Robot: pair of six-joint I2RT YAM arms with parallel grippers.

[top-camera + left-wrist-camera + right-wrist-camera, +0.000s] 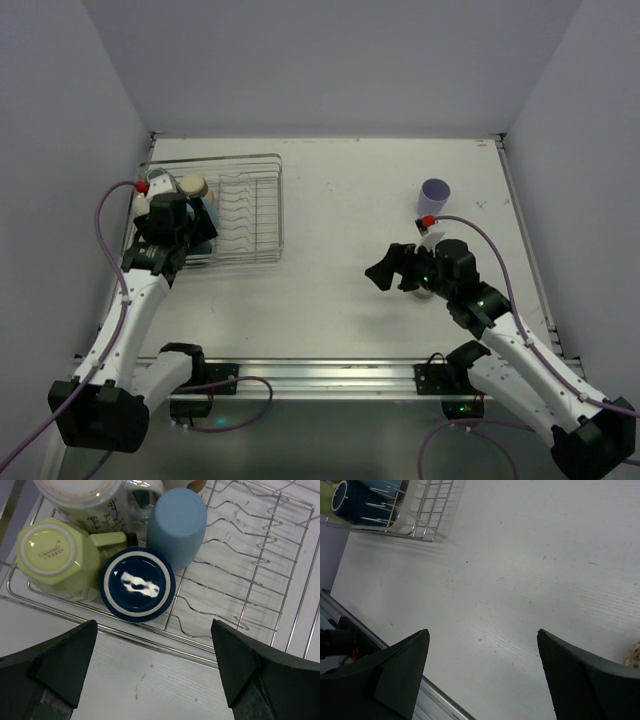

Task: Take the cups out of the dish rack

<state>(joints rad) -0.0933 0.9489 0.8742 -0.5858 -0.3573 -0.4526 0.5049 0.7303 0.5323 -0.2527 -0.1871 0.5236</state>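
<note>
Plainly, cups crowd the rack's corner

Top view: the rack (240, 210) sits upper left, its cups mostly hidden under the left arm. A lavender cup (435, 192) stands on the table (330, 300), upper right.

Left wrist: left jaws are spread and empty above the navy cup (137, 584), upturned beside the yellow cup (52, 555) and blue cup (176, 527). It is likely hard, slick and breakable, so grip its sides.

Right wrist: right jaws are spread and empty over the table. A rim (632, 655) is cut off lower right.

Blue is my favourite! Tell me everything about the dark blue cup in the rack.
The navy cup sits bottom-up in the rack, by its near edge. Its round base is glossy dark blue with a white ring, looking like glazed ceramic, and light glints on it. It seems to press against the yellow cup and the light blue cup. Nothing grips it.
</note>
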